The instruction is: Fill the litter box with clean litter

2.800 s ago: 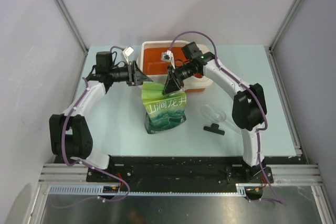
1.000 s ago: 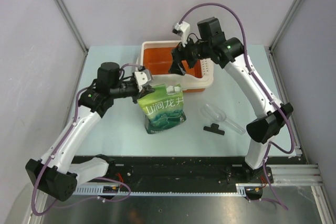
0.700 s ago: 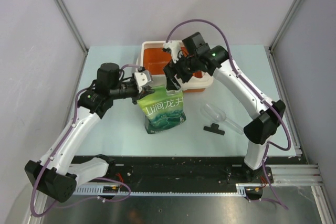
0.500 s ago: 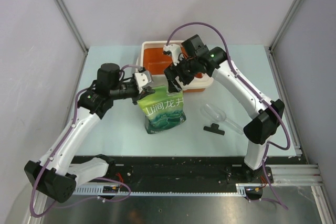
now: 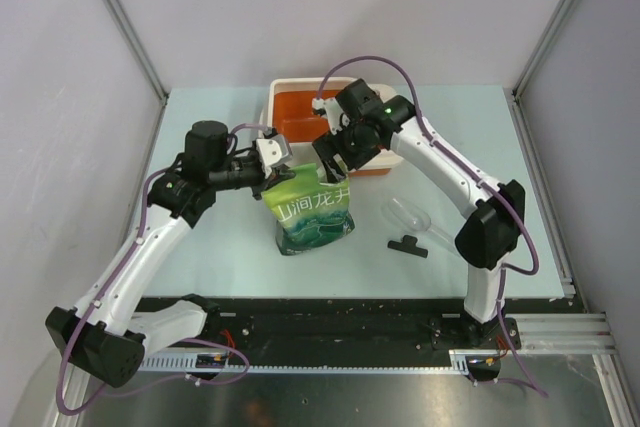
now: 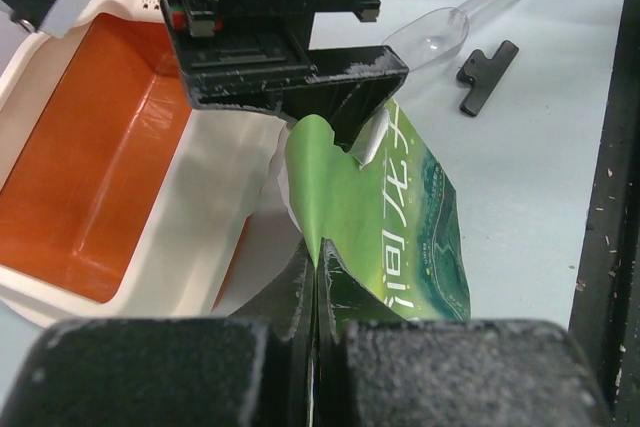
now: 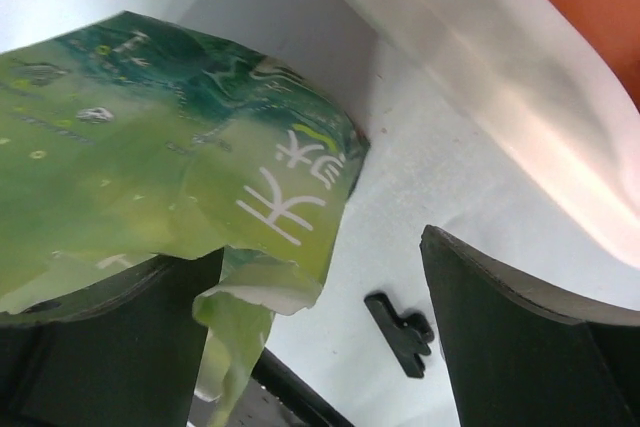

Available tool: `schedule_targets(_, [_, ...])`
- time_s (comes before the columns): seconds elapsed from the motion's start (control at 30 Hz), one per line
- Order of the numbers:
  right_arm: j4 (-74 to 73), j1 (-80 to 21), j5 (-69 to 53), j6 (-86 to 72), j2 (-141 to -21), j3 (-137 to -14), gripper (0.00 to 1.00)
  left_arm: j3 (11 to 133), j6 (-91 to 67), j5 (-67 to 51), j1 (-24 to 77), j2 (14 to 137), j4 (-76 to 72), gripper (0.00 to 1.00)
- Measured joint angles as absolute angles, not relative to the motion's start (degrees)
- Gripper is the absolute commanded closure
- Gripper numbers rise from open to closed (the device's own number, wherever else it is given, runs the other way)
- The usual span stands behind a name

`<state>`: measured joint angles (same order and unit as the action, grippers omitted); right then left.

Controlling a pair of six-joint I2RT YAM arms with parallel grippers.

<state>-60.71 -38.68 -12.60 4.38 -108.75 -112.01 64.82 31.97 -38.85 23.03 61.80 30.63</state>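
Our right gripper (image 5: 333, 160) has come back down from over the litter box (image 5: 296, 110) (bare orange, just behind) with jaws wide at the green pouch (image 5: 315, 212), which our left gripper (image 5: 283, 175) pinches tight, so we likely open it next.

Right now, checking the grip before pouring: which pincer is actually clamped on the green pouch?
The left pincer: it is shut tight on the top edge of the green pouch. The right pincer stands wide open, clamping nothing.
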Motion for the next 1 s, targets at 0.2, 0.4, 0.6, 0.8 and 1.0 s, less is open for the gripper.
schedule_targets(0.2, [-61.52,-39.42,-4.54,2.66,-107.79,-109.73,0.2,64.82,32.05,-38.68,23.2,61.8,30.57,1.0])
schedule_targets(0.4, [-63.55,-38.22,-5.34,1.91,-105.91,-109.3,0.86,64.82,32.03,-38.02,23.62,61.82,29.89,1.0])
schedule_targets(0.6, [-66.22,-41.93,-6.17,2.5,-106.26,-112.9,1.0,65.04,33.15,-37.71,23.66,62.15,29.74,1.0])
schedule_targets(0.8, [-68.99,-39.86,-4.82,2.37,-110.06,-117.84,1.0,66.67,36.69,-36.56,22.92,64.73,28.45,1.0])
schedule_targets(1.0, [-68.71,-36.45,-3.86,2.15,-112.84,-122.39,1.0,71.48,39.99,-38.89,21.04,71.24,26.87,1.0])
